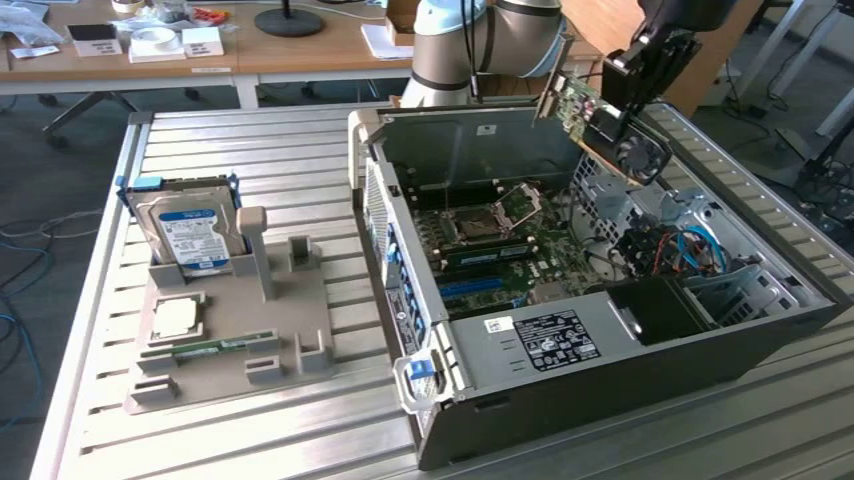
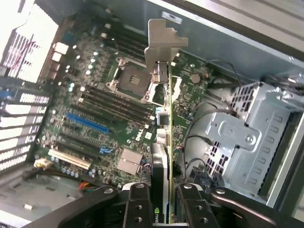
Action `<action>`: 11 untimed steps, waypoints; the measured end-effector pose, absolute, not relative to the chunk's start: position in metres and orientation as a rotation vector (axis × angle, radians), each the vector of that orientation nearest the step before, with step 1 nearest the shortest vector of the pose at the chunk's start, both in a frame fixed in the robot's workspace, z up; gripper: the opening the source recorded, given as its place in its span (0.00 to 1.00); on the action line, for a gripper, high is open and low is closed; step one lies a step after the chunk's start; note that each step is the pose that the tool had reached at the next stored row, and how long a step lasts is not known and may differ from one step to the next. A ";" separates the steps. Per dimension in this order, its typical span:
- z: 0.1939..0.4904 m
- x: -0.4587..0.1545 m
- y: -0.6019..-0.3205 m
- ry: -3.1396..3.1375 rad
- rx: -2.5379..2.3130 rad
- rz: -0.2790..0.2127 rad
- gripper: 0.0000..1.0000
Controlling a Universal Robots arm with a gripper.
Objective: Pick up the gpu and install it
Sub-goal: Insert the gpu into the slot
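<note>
Black pincer [image 1: 617, 108] clamped narrow on the gpu [image 1: 635, 150]. Card is held, jaws on its two flat faces.

Exterior view:
- The gpu hangs in air over the far corner of the open computer case [image 1: 587, 340], tilted, fan face toward the exterior camera. It touches nothing in the case.
- Likely held high so the card clears the case wall while it goes over.
- The case lies on its side on the slatted metal counter [image 1: 267, 150], toward the counter's edge on the exterior view's right. Open side is up, so the motherboard [image 1: 514, 250] can be reached from above.
- Grey fixture tray [image 1: 300, 335] sits near the counter's edge on the exterior view's left. It holds the hard drive [image 1: 191, 232] upright and the memory stick [image 1: 214, 347] flat. Probably a staging rack for parts.

Wrist view:
- The gpu [image 2: 166, 156] is seen edge-on between the two fingers [image 2: 137, 209], with the pincer [image 2: 164, 211] gripping at the near end.
- Silver bracket [image 2: 161, 45] is at the end away from the camera.
- The card is above the board and apart from it, not seated in any slot.
- CPU socket [image 2: 130, 78] and blue slot [image 2: 88, 124] are open to view beside the card's line. Metal drive cage [image 2: 242, 137] is on its other side.
- The grip on the flat faces probably leaves the connector edge free.
</note>
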State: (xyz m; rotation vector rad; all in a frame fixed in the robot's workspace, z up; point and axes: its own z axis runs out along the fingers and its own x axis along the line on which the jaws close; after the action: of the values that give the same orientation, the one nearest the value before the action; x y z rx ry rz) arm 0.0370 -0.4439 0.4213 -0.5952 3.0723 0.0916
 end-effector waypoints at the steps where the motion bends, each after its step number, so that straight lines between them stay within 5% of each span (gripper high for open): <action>1: 0.421 0.037 -0.444 3.067 -0.622 0.092 0.27; 11: 0.421 0.037 -0.444 3.008 -0.882 0.093 0.27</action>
State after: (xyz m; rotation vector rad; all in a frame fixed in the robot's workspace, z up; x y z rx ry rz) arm 0.0370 -0.4439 0.4213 -0.8819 3.0083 0.0931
